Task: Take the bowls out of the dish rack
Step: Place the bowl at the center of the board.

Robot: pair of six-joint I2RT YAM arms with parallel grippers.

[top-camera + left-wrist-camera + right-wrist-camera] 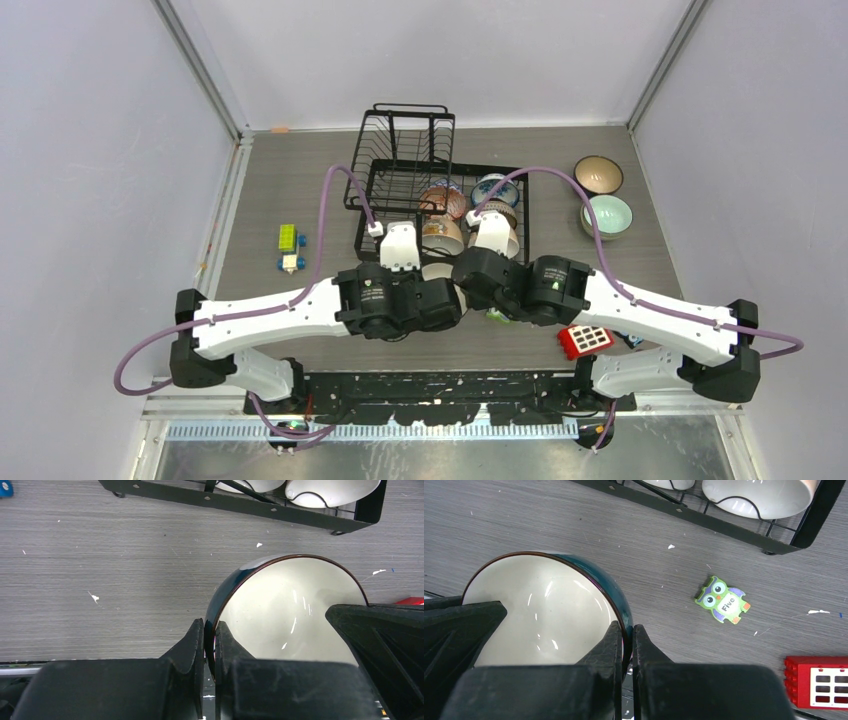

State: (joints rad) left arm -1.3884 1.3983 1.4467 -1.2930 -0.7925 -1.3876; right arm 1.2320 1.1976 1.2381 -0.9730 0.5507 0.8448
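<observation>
A dark teal bowl (pixel 285 610) with a cream inside is held between both arms just in front of the dish rack (pixel 400 150). My left gripper (pixel 210 630) is shut on its left rim, one finger inside and one outside. Opposite it, my right gripper (pixel 627 632) is shut on the right rim of the same bowl (pixel 539 610). Several bowls stay in the rack's lower tray: a reddish patterned bowl (pixel 442 200), a blue-patterned bowl (pixel 495 188) and a cream bowl (pixel 442 235). A brown-rimmed bowl (pixel 598 174) and a mint green bowl (pixel 608 215) stand on the table right of the rack.
A green owl puzzle piece (pixel 722 600) lies on the table right of the held bowl. A red block (pixel 819 682) sits nearer the right arm. Small toy blocks (pixel 288 238) lie left of the rack. Walls close in the table on three sides.
</observation>
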